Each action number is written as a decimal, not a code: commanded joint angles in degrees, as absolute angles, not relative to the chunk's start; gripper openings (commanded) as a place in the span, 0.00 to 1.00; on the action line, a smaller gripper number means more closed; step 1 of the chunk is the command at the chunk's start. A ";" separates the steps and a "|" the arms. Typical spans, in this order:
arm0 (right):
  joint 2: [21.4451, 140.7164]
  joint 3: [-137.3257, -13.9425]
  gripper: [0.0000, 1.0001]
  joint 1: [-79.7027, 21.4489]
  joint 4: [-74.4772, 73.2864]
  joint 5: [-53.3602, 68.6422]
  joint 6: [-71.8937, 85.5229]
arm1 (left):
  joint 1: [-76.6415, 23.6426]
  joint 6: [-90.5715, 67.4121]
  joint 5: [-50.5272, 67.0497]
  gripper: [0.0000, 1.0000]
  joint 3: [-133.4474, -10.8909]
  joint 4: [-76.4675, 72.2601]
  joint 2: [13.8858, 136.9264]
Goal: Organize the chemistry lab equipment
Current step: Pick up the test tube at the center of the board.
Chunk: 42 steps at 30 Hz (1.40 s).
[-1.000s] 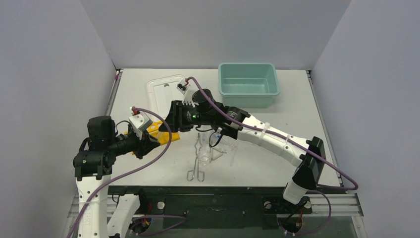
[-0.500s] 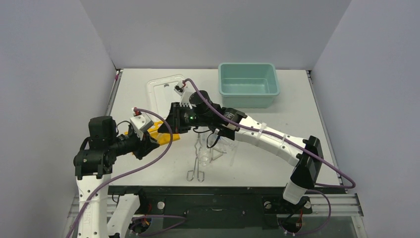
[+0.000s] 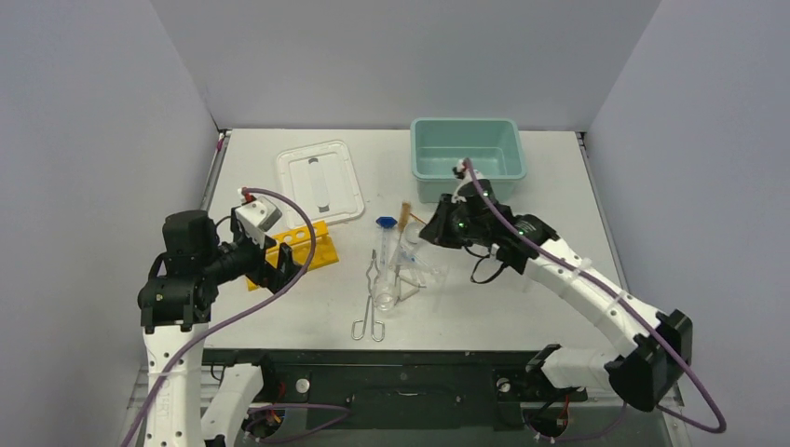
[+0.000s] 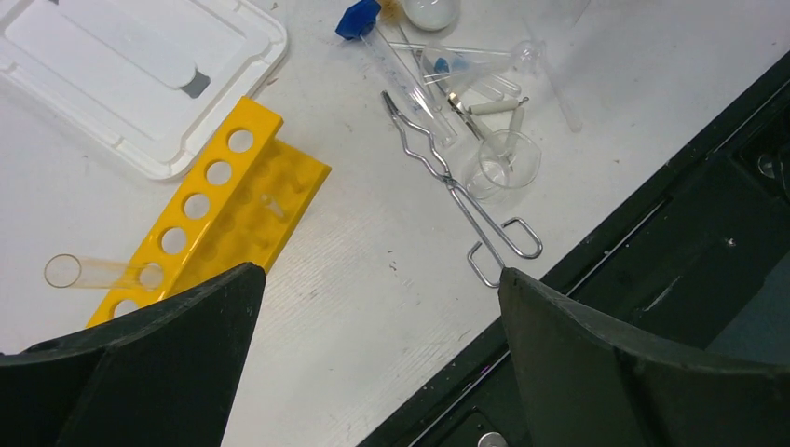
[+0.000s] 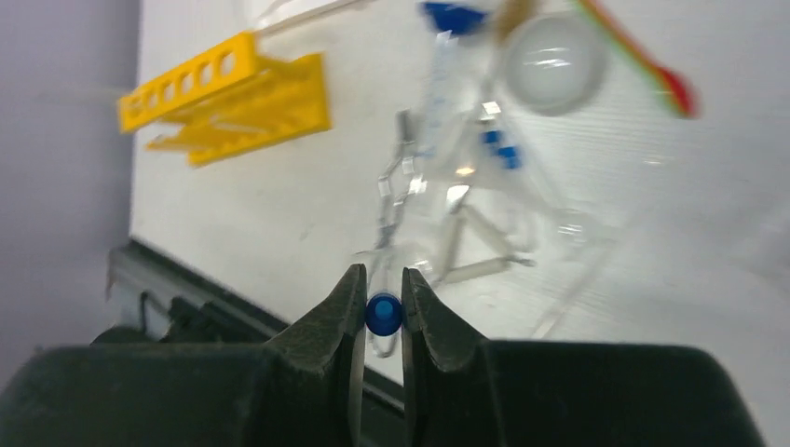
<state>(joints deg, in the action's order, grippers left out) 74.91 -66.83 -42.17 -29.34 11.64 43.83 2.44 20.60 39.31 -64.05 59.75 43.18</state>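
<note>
Lab test cell: grey walls [image 3: 401,56] enclosing white table [image 3: 559,186].

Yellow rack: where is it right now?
In the top view the yellow rack lies left of centre, just on the near side of the white lid and left of the tongs, with the open left gripper over its near-left end.
</note>
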 commanded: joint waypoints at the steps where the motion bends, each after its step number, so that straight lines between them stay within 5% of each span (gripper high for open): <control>1: 65.09 -61.61 0.00 -33.25 -38.70 -6.12 39.34 | 2.64 18.24 36.00 0.97 -66.81 57.24 45.30; 12: 56.96 -49.93 0.00 -12.26 -40.49 -22.43 39.48 | 2.64 19.30 32.36 0.96 -66.48 58.04 46.81; 42: 69.88 -47.30 0.00 -15.97 -26.40 -29.06 40.34 | 2.64 20.70 29.87 0.97 -65.79 59.36 47.92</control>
<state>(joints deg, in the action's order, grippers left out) 68.55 -45.95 -15.18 -29.54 -25.76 39.68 2.44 20.16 30.37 -64.71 60.03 48.18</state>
